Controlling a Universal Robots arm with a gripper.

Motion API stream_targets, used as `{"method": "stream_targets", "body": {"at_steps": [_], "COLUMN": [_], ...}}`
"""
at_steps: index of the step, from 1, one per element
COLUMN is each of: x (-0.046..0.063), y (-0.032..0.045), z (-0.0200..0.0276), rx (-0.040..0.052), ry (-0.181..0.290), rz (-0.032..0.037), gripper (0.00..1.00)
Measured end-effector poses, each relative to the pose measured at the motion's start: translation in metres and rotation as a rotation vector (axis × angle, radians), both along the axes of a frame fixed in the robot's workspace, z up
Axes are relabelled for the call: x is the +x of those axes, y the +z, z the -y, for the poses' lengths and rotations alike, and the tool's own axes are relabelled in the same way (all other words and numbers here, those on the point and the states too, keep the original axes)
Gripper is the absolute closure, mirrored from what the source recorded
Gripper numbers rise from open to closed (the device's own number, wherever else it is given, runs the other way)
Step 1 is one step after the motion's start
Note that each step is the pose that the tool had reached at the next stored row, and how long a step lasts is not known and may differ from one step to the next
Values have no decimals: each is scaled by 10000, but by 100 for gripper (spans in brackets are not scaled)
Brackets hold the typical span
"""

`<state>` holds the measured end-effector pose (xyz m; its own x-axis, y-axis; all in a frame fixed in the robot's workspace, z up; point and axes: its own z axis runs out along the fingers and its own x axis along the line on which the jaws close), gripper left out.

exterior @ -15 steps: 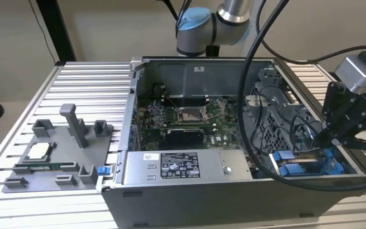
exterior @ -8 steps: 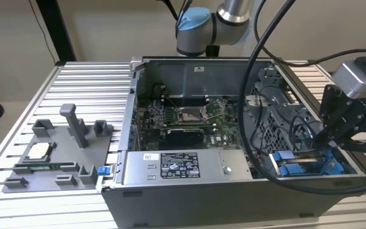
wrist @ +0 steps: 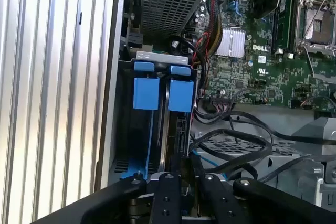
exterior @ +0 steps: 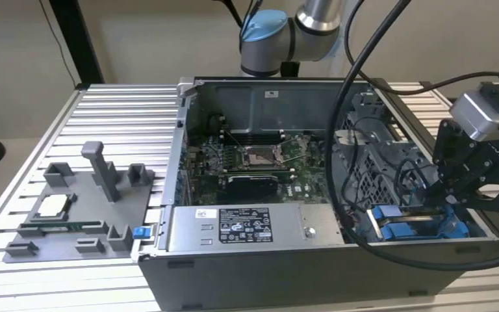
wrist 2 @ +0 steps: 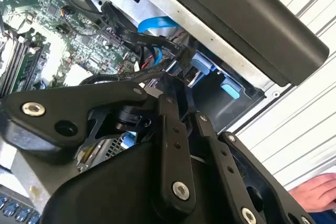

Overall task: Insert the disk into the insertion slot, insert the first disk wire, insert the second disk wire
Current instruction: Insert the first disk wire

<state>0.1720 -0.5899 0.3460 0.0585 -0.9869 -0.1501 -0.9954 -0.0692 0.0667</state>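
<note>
The disk stands on edge in the insertion slot (wrist: pixel 157 56), its blue carrier tab (wrist: pixel 181 95) beside a second blue tab (wrist: pixel 146 93). In the exterior view the slot (exterior: pixel 414 224) lies at the case's front corner on that view's right. My black gripper (exterior: pixel 457 195) hangs over the slot's far end. In both wrist views its fingers (wrist: pixel 167 182) run close together, and the gripper (wrist: pixel 186 157) looks shut on the black plug of a disk wire (wrist 2: pixel 113 78) at the disk's rear edge. The plug itself is mostly hidden by the gripper (wrist 2: pixel 173 77).
A silver power supply box (exterior: pixel 245 227) and the motherboard (exterior: pixel 249 162) fill the open case. Loose black cables (wrist: pixel 236 140) and a blue cable (wrist 2: pixel 155 24) cross a perforated cage (exterior: pixel 379 162). A grey fixture (exterior: pixel 76 214) sits on the ribbed table. A person's hand (wrist 2: pixel 315 190) is near.
</note>
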Motion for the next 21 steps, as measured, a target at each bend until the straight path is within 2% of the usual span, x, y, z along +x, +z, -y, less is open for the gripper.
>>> {"method": "stream_targets", "body": {"at_steps": [2, 7, 14, 21], "x": [0, -1, -12, -22], "y": [-17, -34, -47, -64], "z": [0, -5, -6, -6], "rx": [0, 2, -1, 0], "ry": [-1, -55, -513, -584], "rz": [29, 32, 32, 32], "gripper": [100, 100, 100, 100]}}
